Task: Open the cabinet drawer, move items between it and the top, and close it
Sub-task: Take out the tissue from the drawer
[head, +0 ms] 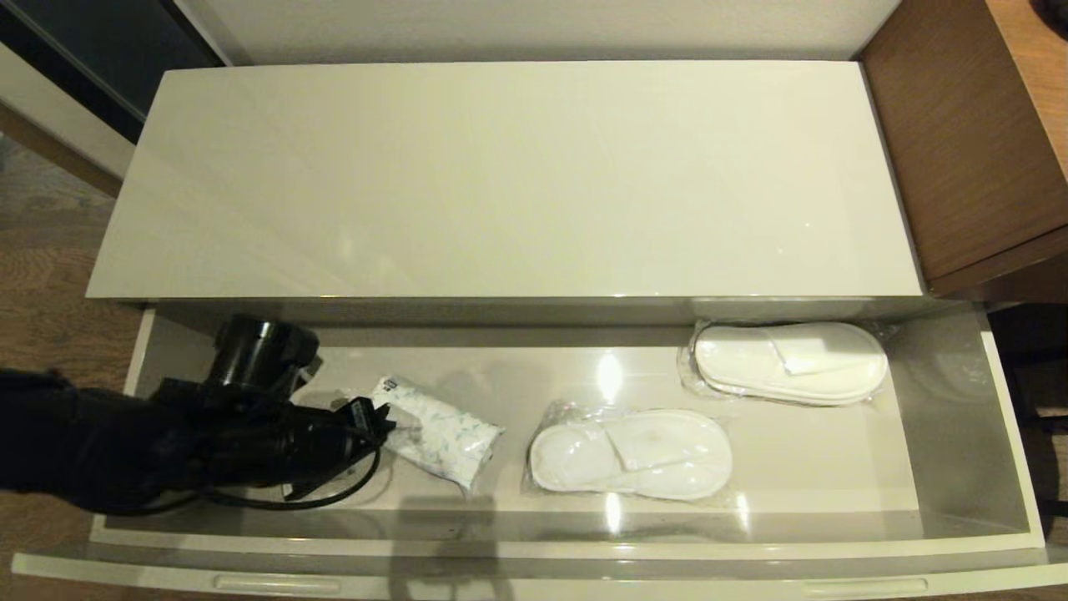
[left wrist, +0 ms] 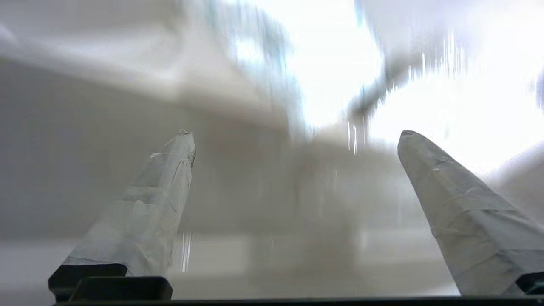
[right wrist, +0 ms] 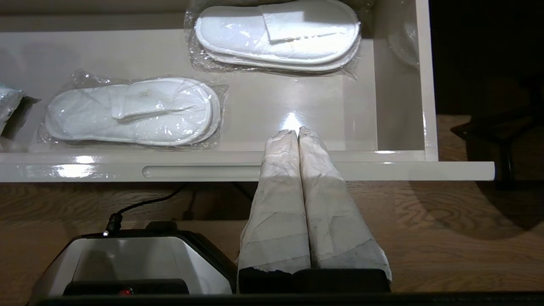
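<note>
Down at the left end of the open cabinet drawer, the left gripper is reaching, fingers spread, toward the tissue pack; soft, light and crinkly, it probably wants pinching mid-length. The right gripper is waiting pressed together outside.

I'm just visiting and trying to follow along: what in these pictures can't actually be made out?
- Head view: the left gripper reaches the tissue pack, but the black arm covers its fingers, so contact is unclear.
- Left wrist view: the fingers stand apart; everything beyond them is smeared by blur.
- Tissue pack's label: too small to read.
- Right gripper: absent from the head view; it appears only in its own wrist view, before the drawer.
</note>
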Available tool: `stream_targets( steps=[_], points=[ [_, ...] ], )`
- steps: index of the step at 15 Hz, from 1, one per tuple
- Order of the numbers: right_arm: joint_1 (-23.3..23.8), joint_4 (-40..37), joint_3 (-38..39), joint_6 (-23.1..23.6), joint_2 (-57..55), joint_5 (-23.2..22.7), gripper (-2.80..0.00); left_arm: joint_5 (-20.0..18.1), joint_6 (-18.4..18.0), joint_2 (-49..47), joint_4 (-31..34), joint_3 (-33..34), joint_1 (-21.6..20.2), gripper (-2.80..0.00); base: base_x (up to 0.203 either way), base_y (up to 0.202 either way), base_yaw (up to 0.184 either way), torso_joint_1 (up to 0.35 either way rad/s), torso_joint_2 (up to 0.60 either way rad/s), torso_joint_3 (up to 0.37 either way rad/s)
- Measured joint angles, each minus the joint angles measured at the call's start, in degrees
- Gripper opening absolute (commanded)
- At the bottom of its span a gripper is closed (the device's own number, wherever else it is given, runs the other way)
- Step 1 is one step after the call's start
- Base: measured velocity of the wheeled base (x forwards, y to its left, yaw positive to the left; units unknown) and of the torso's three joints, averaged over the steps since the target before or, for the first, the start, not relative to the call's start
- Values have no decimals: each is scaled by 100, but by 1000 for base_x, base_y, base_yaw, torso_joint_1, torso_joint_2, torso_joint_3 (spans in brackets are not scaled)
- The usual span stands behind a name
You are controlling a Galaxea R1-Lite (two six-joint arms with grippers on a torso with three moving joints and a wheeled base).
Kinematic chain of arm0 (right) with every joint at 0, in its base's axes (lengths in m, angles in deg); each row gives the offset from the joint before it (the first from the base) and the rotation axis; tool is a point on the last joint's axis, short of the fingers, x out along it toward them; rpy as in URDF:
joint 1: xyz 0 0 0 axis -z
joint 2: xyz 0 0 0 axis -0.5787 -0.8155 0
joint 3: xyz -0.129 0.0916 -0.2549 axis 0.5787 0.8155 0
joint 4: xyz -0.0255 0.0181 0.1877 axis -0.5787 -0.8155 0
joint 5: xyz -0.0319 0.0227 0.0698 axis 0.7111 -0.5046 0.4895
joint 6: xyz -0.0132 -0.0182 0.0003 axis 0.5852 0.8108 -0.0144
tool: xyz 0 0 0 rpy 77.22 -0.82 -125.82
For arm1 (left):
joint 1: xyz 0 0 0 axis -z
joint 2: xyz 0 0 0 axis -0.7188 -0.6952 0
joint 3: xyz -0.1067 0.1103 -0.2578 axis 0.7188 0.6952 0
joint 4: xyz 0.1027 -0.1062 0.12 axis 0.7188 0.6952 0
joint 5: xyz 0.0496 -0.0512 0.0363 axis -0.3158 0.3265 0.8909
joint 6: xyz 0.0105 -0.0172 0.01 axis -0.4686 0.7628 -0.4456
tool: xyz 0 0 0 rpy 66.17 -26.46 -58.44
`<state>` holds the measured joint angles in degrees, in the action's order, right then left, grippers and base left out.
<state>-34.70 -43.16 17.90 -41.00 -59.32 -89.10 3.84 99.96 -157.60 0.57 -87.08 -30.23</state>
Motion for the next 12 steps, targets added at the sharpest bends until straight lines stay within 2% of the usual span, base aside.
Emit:
stream_targets(
  steps=[2, 8, 12],
  points=[
    [7, 0, 0, -5, 0, -2, -280, 298, 153, -538, -654, -197, -16, 0, 0, 0, 0, 0, 0, 0],
    [5, 2, 0, 0, 0, 0, -280, 341, 498, -1161, -350, -1096, -22, 0, 0, 0, 0, 0, 0, 0],
    [0, 0, 0, -5, 0, -2, -280, 339, 632, -1226, -238, -1335, -38, 0, 0, 0, 0, 0, 0, 0]
  ],
)
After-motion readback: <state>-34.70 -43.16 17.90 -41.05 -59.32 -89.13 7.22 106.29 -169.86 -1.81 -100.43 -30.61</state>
